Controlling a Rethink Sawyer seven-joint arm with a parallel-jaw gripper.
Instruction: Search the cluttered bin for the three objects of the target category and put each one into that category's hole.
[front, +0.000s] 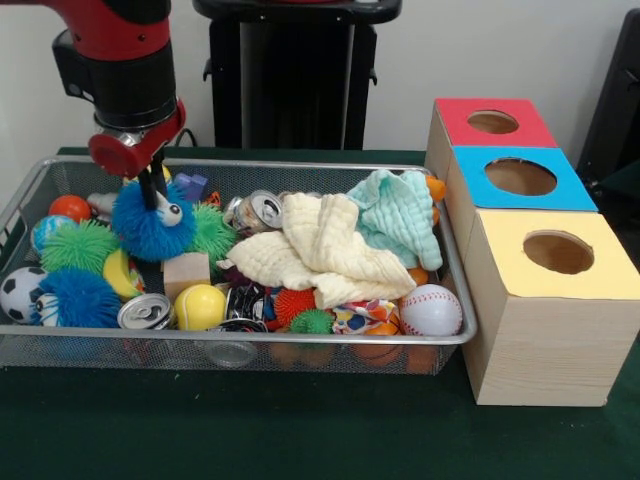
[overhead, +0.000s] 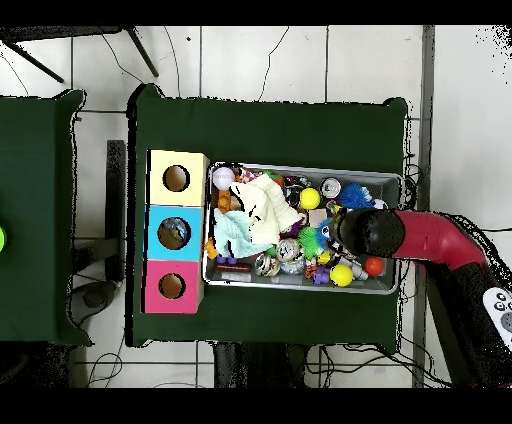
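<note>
Green cloth covers the desk (front: 300, 440), and on it sits the cluttered bin (front: 230, 345) of wire mesh, heaped with balls, cans and cloths. At its left end the claw (front: 150, 195) reaches down, closed and touching a blue fuzzy ball (front: 150, 228) with googly eyes. Just beside the bin's right end stands the blue-faced box, the hole (front: 520, 177) open upward, between red and yellow boxes.
</note>
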